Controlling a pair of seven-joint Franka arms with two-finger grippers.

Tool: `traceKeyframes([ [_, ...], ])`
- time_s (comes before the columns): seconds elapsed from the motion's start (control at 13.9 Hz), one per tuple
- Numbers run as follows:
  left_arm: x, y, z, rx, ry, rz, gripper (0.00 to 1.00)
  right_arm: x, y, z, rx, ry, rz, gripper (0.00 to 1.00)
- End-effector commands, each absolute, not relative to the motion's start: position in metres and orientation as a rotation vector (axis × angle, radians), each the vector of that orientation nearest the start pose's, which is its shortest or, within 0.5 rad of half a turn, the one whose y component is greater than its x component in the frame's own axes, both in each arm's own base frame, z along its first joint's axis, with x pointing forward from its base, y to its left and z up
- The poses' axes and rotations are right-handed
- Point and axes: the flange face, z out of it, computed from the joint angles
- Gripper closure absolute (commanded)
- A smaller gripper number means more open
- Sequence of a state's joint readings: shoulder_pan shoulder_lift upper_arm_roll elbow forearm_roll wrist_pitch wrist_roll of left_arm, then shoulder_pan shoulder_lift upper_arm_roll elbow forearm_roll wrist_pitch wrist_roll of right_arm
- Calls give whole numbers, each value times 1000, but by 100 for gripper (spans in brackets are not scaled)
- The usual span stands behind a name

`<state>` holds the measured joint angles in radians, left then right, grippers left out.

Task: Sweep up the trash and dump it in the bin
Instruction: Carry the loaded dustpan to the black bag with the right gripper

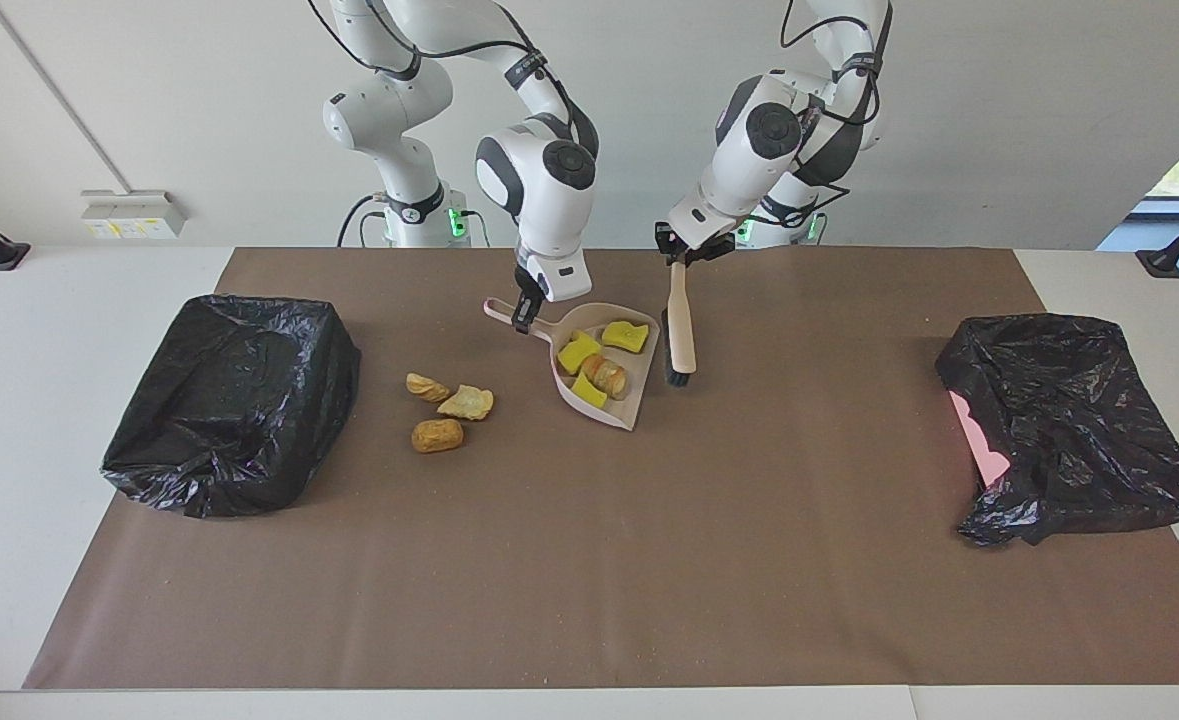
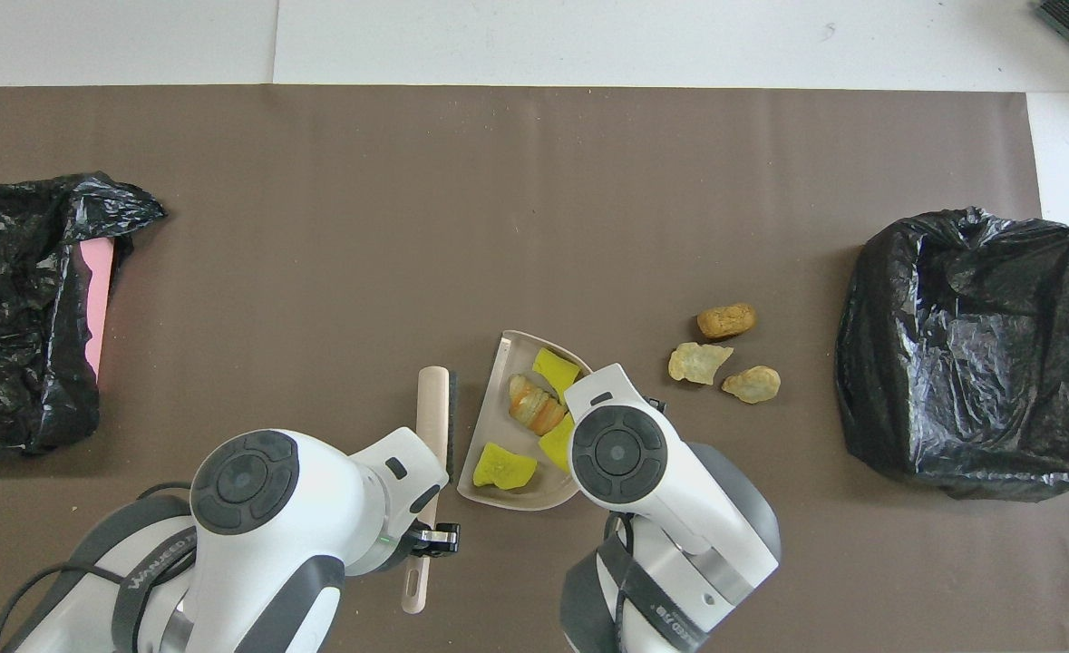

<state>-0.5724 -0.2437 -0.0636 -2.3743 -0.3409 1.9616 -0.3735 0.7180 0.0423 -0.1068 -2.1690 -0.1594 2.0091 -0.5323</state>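
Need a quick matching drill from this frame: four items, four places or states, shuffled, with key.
Items:
1. dustpan
2. brush
3. three tan pieces
4. yellow chunks

Places or states:
A. loose on the brown mat
B. lying in the dustpan
C. handle held by the right gripper
D. handle held by the left gripper

Pairs: 1-C, 2-D, 3-A, 4-B

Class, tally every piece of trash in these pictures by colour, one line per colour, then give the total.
Yellow pieces: 3, all in the dustpan
Tan-brown pieces: 4, one in the dustpan, three on the mat
Total: 7
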Motion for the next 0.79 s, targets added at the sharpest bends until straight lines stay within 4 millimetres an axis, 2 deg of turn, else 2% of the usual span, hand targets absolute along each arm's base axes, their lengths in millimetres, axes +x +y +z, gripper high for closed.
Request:
traceKeyframes([
  [0.0, 331, -276, 413, -3240, 124, 439, 100, 437, 263, 395, -2661, -1844, 355, 100],
  [0.14, 315, -282, 410, -3213, 97, 427, 100, 445, 231, 418, -2633, -1849, 369, 100],
  [0.29, 287, -303, 399, -3159, 66, 410, 100, 452, 194, 445, -2621, -1829, 387, 100],
  [0.43, 264, -318, 398, -3138, 68, 369, 100, 460, 155, 478, -2648, -1792, 299, 100],
  [0.72, 194, -362, 378, -3117, 15, 275, 100, 469, 42, 537, -2779, -1640, 165, 100],
])
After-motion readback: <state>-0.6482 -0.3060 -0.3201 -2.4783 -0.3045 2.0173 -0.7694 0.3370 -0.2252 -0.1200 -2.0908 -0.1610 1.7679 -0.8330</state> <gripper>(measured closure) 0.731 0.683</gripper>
